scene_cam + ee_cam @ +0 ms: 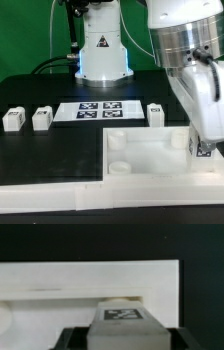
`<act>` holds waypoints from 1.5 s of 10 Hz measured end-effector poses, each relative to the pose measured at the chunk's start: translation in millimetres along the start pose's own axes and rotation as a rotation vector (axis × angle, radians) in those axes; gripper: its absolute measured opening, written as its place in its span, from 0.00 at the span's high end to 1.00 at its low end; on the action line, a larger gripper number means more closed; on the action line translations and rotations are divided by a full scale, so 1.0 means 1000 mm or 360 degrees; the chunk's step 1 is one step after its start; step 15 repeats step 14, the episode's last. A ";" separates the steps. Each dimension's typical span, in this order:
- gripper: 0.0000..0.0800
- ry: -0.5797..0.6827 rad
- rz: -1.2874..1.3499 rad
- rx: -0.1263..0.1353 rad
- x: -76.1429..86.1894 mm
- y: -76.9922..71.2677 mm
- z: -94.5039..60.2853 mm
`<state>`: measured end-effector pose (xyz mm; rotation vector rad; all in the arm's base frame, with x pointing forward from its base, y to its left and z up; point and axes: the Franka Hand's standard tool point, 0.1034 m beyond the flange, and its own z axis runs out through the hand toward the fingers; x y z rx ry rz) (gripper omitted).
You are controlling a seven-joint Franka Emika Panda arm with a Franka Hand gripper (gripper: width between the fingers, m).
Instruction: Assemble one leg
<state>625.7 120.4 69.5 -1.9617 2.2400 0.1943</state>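
My gripper [204,150] is shut on a leg [124,325], a small white block with a black-and-white tag on its face. I hold it at the right end of the large flat white panel [150,152], close to the panel's round corner socket [120,299]. Three more legs stand on the black table: two at the exterior view's left [12,119] [42,118] and one [155,113] behind the panel. In the wrist view the held leg fills the space between my dark fingers [72,338].
The marker board [98,108] lies flat behind the panel. The robot base [103,50] stands at the back. A white raised rim [50,190] runs along the table's front.
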 end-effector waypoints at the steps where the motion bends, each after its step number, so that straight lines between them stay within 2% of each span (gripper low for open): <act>1: 0.63 0.0000 0.0113 0.0004 0.000 0.000 0.000; 4: 0.63 0.0010 0.0464 0.0025 0.003 -0.003 -0.001; 6: 0.63 0.0031 0.0481 0.0036 0.004 -0.004 -0.002; 7: 0.48 0.0033 0.0450 0.0032 0.003 -0.003 -0.001; 8: 0.48 0.0033 0.0446 0.0032 0.003 -0.003 -0.001; 9: 0.32 0.0032 0.0401 0.0036 0.002 -0.002 -0.001; 10: 0.21 0.0031 0.0323 0.0035 0.000 0.004 0.000; 11: 0.20 0.0025 0.0299 0.0025 -0.008 0.011 -0.006; 13: 0.19 -0.0003 0.0260 0.0056 -0.026 0.015 -0.028; 14: 0.19 -0.0009 0.0260 0.0062 -0.033 0.015 -0.031; 15: 0.19 -0.0009 0.0260 0.0062 -0.033 0.015 -0.031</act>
